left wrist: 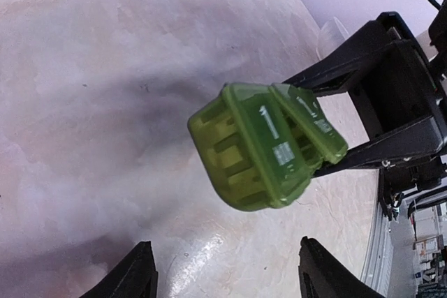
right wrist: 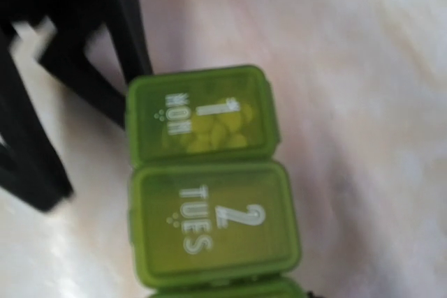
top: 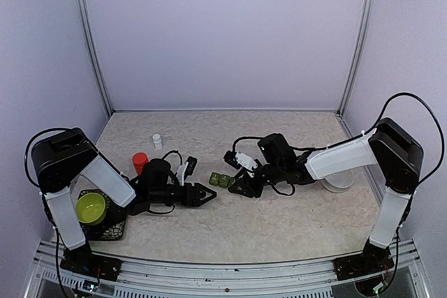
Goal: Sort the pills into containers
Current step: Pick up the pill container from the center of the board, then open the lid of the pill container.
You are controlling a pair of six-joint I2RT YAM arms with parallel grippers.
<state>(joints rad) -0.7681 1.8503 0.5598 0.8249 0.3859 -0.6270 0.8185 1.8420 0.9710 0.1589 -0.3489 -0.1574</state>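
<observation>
The pill box (top: 222,181) sits between left arm (top: 115,183) and right arm (top: 342,158).

The pill box (right wrist: 209,193) is translucent lime green, its lids lettered in white: "1 MON" and "2 TUES". The pills (right wrist: 216,132) under the MON lid show yellowish through the green. The left hand (top: 208,195) and the right hand (top: 235,188) are black. Beneath them the counter (top: 293,228) is cream with faint pinkish-grey marbling. Back behind the left hand are a red cylinder (top: 140,162) and a small white bottle (top: 157,142)
</observation>
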